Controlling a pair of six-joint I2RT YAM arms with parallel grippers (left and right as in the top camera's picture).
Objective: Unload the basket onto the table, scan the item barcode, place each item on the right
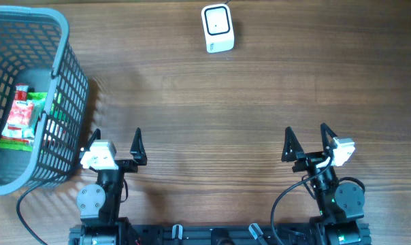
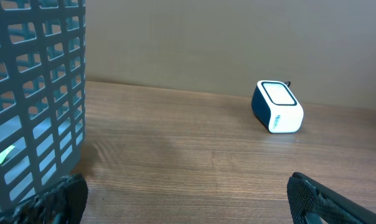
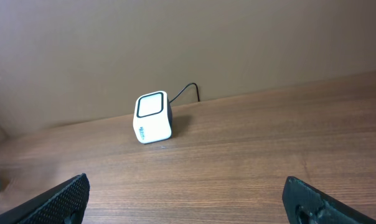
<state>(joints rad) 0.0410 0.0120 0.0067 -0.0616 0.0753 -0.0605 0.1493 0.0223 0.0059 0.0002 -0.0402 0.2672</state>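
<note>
Overhead view: both sets of jaws stand fully open and hold nothing. The left gripper (image 1: pixel 116 135) sits lower left, the right gripper (image 1: pixel 305 131) lower right. A red-and-green packet (image 1: pixel 18 116) lies inside the basket (image 1: pixel 62 41) at the left edge of the frame, just beside the left gripper. The scanner (image 1: pixel 217 27) stands top centre, window facing upward. Recommended: enter the basket's open top with the left gripper, grip the packet by an edge, leave the barcode uncovered, and present it to the window.
</note>
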